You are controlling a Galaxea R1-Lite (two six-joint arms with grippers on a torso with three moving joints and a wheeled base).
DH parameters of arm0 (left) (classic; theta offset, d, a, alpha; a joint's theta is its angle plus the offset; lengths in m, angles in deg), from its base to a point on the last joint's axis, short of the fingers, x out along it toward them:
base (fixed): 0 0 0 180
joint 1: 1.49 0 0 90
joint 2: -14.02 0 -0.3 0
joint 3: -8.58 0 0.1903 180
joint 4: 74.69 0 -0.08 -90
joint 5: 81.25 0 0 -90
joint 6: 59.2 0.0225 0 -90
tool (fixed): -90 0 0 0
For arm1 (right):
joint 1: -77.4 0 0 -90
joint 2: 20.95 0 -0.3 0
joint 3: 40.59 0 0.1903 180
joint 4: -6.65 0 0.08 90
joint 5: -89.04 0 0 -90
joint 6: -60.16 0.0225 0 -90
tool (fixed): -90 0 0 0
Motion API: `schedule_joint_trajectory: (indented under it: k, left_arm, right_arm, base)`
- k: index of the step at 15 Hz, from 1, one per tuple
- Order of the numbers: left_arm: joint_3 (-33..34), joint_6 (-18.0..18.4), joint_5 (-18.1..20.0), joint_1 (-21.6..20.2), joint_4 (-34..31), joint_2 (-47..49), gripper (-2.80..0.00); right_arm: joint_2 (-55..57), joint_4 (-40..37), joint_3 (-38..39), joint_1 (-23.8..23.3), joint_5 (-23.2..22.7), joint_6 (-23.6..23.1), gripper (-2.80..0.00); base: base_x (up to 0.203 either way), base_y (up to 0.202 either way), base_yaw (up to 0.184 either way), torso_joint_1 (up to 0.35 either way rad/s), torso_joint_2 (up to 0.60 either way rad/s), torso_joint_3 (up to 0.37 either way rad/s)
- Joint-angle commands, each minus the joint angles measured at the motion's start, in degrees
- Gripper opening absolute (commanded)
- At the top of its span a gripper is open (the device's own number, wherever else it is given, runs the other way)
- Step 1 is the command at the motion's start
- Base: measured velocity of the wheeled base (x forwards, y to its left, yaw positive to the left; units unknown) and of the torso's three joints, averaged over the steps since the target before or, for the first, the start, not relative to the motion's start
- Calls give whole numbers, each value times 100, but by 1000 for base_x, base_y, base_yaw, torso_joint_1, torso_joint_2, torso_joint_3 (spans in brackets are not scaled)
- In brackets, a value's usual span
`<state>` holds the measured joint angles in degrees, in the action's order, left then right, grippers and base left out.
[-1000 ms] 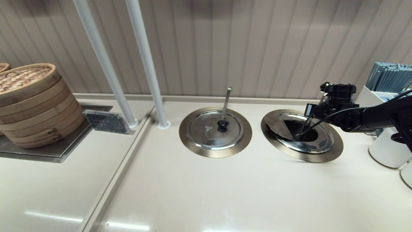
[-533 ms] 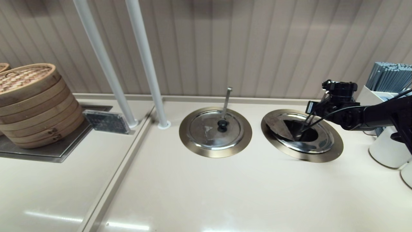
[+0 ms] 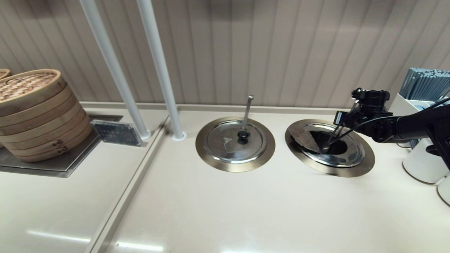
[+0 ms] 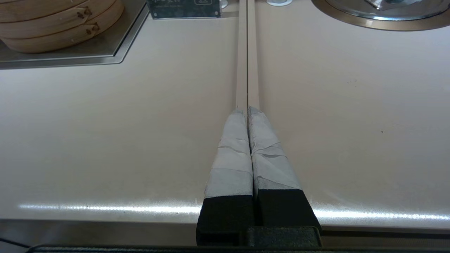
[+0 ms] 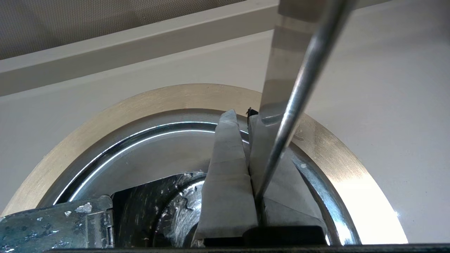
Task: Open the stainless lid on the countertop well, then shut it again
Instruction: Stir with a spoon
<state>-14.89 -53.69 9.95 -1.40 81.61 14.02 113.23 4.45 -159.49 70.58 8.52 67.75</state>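
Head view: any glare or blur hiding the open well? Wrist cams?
Head view: sharp; glare streaks only on the near countertop, the countertop well reads dark. Right wrist view: ladle handle blurred close up, bright reflection on the ring. Left wrist view: light band across the counter by the left claw.

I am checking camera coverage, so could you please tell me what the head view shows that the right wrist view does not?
Only the head view shows the twin lid, shut under an upright ladle handle, the bamboo steamers and the right arm reaching in. Only the right wrist view shows the right gripper with its taped fingers together beside the slanted ladle handle. Both show the countertop well open, with the stainless lid folded up.
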Motion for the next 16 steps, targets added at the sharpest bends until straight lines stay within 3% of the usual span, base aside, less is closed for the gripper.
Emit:
schedule_joint_trajectory:
  k: [1, 3, 4, 11, 16]
  left_arm:
    - [1, 3, 2, -1, -2, 0, -280]
    - [1, 3, 2, -1, -2, 0, -280]
    - [1, 3, 2, -1, -2, 0, -280]
    - [1, 3, 2, -1, -2, 0, -280]
    - [1, 3, 2, -1, -2, 0, -280]
  right_arm:
    - [12, 19, -9, -3, 19, 14, -280]
    - [3, 19, 19, -3, 19, -4, -280]
    - [-14, 22, 80, -3, 19, -17, 0]
    - [-73, 21, 156, 6, 1, 14, 0]
    - [-802, 48, 1369, 34, -14, 142, 0]
  base:
    - [0, 0, 0, 0, 0, 0]
    - [0, 0, 0, 0, 0, 0]
    - [0, 0, 0, 0, 0, 0]
    - [0, 0, 0, 0, 0, 0]
    - [0, 0, 0, 0, 0, 0]
